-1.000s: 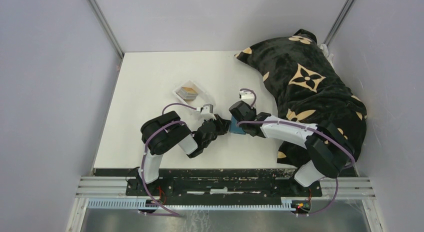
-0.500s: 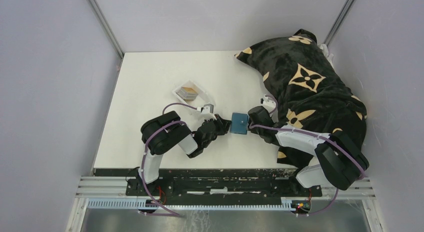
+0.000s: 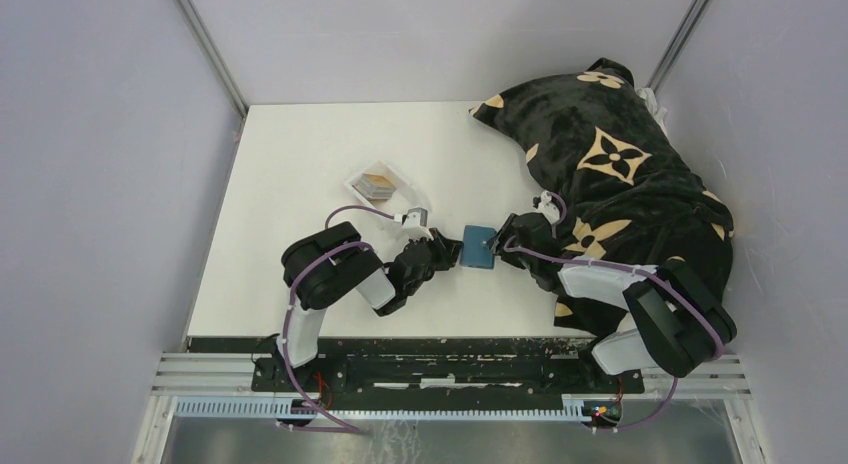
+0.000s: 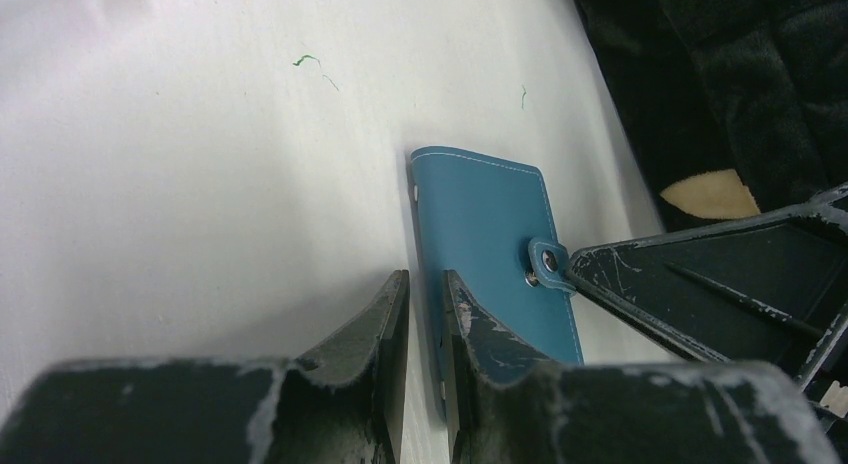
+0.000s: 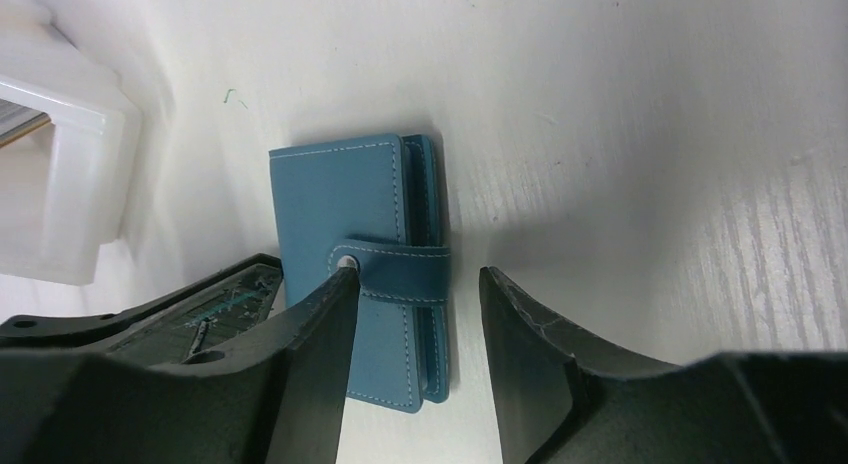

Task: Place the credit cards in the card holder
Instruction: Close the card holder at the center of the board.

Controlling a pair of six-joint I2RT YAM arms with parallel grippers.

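Note:
The teal card holder [image 3: 478, 246] [image 4: 480, 224] [image 5: 340, 194] lies closed and flat on the white table, its snap tab [image 5: 400, 269] unfastened. My left gripper [image 3: 452, 252] [image 4: 425, 284] is at its left edge, jaws nearly together with that edge between them. From the right, my right gripper [image 3: 505, 239] [image 5: 415, 279] stands open astride the tab. One of its fingertips [image 5: 340, 284] touches the snap and the other sits beside the holder on the table. The credit cards [image 3: 377, 182] lie stacked in a clear tray, away from both grippers.
The clear plastic tray [image 3: 400, 206] [image 5: 60, 184] sits just behind and left of the card holder. A large black blanket with tan flower prints [image 3: 620, 184] [image 4: 720, 84] covers the table's right side, close behind my right arm.
My right gripper has tilted to the right, uncovering the card holder, and has opened wider around the tab. The left gripper and the holder have stayed put.

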